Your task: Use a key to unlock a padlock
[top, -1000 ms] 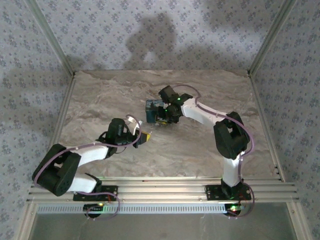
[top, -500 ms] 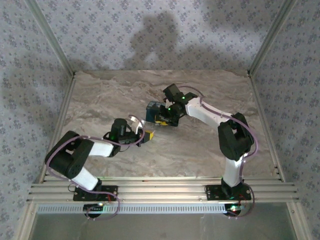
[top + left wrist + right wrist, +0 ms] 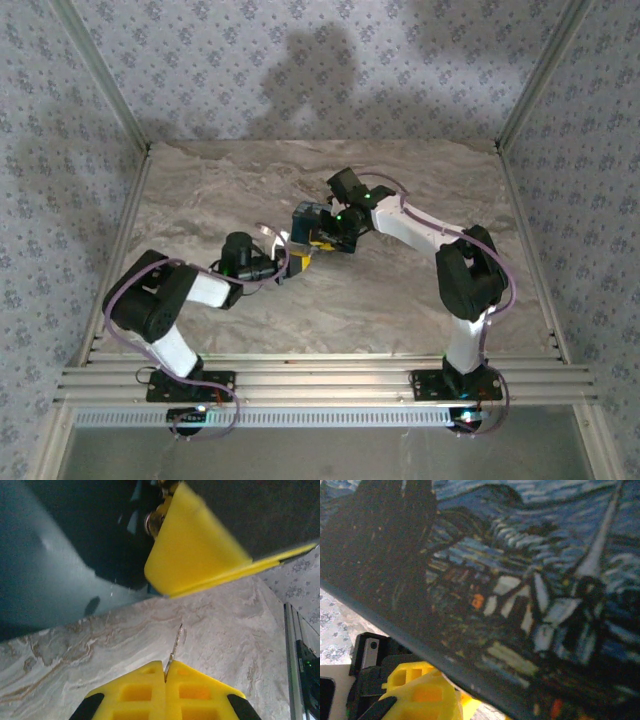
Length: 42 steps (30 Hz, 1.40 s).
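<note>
**Top view.** Located the box (image 3: pixel 304 217), dark blue and printed, about the middle of the marbled counter (image 3: pixel 200 200). Found the right gripper (image 3: pixel 327 236) hard against the right side of the box, at the end of the arm coming in from the right. Cannot tell jaw opening or any hold on the box from here. Found the left gripper (image 3: pixel 298 263) just off the box's near-left corner, on the side toward the arm bases. Close to the box but apart from it, yellow tips pointed at it.

**Left wrist view.** Noted left jaws fully closed, yellow fingertips (image 3: pixel 150 697) pressed flat together, with the key (image 3: pixel 174 645) pinched in the seam. Thin metal blade sticking out toward the box, head hidden between the pads. Noted the padlock (image 3: pixel 192 550), a small brass body at the left edge of a bright yellow right gripper finger, up against the dark face of the box and raised off the counter. Found the blade tip short of the padlock, with bare counter and the right gripper's finger between. Blurred at this close range.

**Right wrist view.** Noted the printed face of the box very close to the lens, tilted across the frame. Seen one yellow finger (image 3: pixel 417 692) of the right gripper below the box's lower edge, the other finger hidden behind the box. Opening of the right jaws, and any hold: cannot tell.
</note>
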Tool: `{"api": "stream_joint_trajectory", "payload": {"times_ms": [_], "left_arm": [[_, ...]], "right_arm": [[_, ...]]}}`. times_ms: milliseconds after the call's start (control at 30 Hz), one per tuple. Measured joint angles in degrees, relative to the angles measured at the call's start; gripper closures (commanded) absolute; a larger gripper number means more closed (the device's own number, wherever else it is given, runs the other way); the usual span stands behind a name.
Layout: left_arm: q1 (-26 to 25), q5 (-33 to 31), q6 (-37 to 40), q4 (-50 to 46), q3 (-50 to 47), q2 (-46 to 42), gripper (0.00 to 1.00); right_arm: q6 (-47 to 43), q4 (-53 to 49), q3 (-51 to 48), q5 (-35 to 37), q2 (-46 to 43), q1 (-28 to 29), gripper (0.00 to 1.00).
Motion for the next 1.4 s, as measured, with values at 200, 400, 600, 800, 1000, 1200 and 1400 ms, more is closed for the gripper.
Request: {"api": "stream_joint_trajectory", "payload": {"times_ms": [200, 400, 600, 800, 1000, 1200, 1400], "left_arm": [[0.5, 0.2, -0.7, 0.4, 1.6, 2.0, 1.00], [0.7, 0.2, -0.9, 0.7, 2.5, 3.7, 1.00], [0.7, 0.2, -1.2, 1.6, 2.6, 5.2, 1.00], [0.7, 0.3, -2.1, 2.6, 3.5, 5.8, 1.00], [0.7, 0.5, -3.0, 3.8, 3.5, 5.9, 1.00], [0.7, 0.7, -3.8, 4.7, 3.5, 6.6, 1.00], [0.7, 0.7, -4.4, 4.7, 4.2, 7.1, 1.00]], "right_arm": [[0.0, 0.5, -0.3, 0.0, 0.0, 0.0, 1.00], [0.3, 1.1, -0.5, -0.4, 0.0, -0.1, 1.00], [0.6, 1.4, -0.5, -0.5, 0.0, -0.2, 1.00], [0.7, 1.5, -0.5, -0.5, 0.0, -0.2, 1.00], [0.7, 2.5, -1.0, -0.9, 0.0, -0.4, 1.00], [0.9, 2.9, -1.2, -0.9, 0.0, -0.4, 1.00], [1.1, 3.2, -1.3, -0.8, 0.0, -0.5, 1.00]]}}
